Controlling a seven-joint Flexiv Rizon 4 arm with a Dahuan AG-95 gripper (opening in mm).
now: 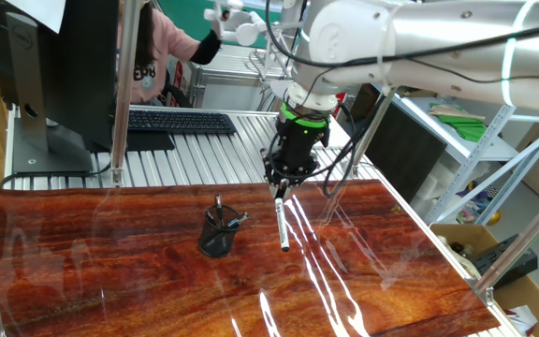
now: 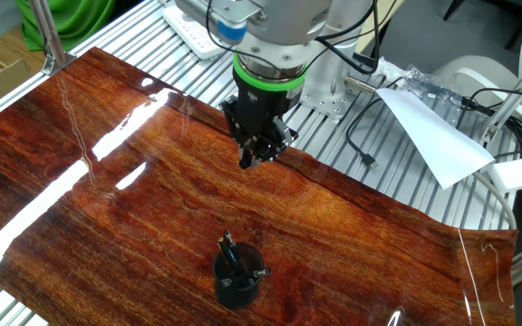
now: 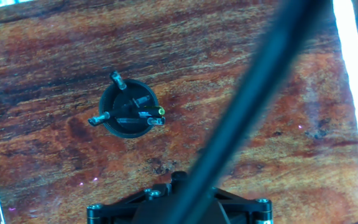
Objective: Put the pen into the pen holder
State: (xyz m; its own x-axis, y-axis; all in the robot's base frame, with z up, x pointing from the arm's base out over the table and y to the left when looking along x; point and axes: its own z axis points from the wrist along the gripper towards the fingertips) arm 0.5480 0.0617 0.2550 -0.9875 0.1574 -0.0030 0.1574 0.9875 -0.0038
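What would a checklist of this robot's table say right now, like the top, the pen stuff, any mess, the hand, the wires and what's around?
Surface: glossy reddish wood tabletop with glare streaks.
Job's things: pen sticks out sideways from the end effector, above the tabletop; black mesh pen holder stands off to its side and already holds a few short dark pens.
Clutter: nothing seen on the wood.
Grippers: end effector points down, shut on the pen's end.
Cables: black cable lies on the metal slats behind the wood.
Surroundings: keyboard, monitor, person in pink, white paper sheet.
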